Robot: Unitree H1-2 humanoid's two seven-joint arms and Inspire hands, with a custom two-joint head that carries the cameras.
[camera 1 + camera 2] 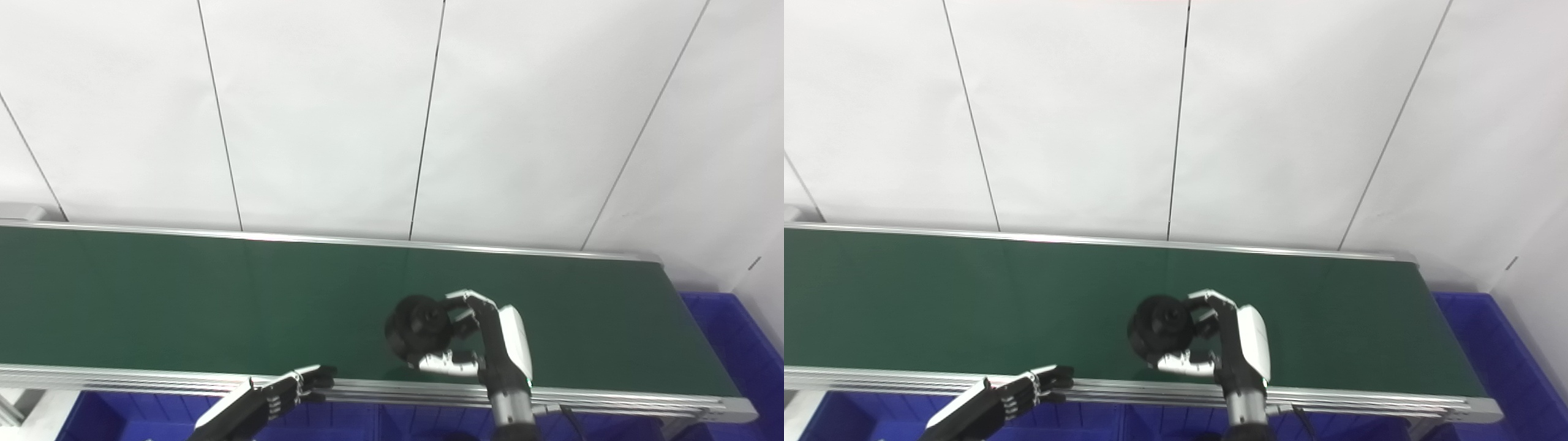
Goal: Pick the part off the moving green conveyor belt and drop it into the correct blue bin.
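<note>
A round black part (419, 327) is over the green conveyor belt (184, 294), near its front edge. My right hand (484, 340) is shut on the black part, fingers at its right side and thumb at its near side. Whether the part rests on the belt or is lifted off it cannot be told. My left hand (269, 398) hovers low by the belt's front rail, open, fingers stretched toward the right, holding nothing.
Blue bins (741, 343) sit beyond the belt's right end and below the front rail (122, 422). An aluminium rail (184, 380) runs along the belt's near side. A white panelled wall (392, 110) stands behind.
</note>
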